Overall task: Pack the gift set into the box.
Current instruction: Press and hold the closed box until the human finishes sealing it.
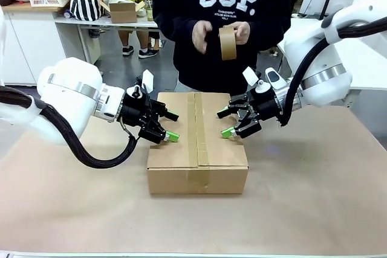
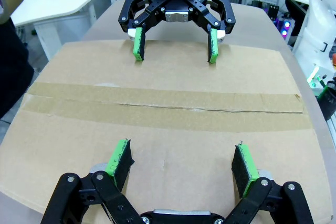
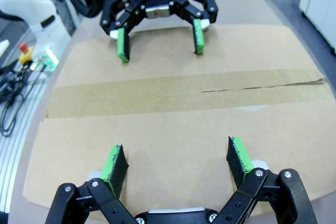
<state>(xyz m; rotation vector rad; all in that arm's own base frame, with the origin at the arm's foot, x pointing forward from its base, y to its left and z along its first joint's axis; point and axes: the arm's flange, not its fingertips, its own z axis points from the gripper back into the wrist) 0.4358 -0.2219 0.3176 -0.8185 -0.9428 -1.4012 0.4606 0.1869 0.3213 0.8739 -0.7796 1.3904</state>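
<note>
Front view: the box [image 1: 197, 149], closed but not sealed, the tape strip along its middle seam being slit, is seen at the centre of the brown-covered table [image 1: 314, 197]. The left gripper [image 1: 174, 126] and right gripper [image 1: 224, 123], both spread and holding nothing, are placed at its opposite top edges. A tape roll [image 1: 227, 42] is held in a person's hands [image 1: 242, 30] beyond. Left wrist view: the left gripper's pads [image 2: 119, 158] are shown wide apart over the box top, with the right gripper facing them across the strip. Right wrist view: the same arrangement is shown from the opposite side; whether the pads touch the cardboard cannot be told.
</note>
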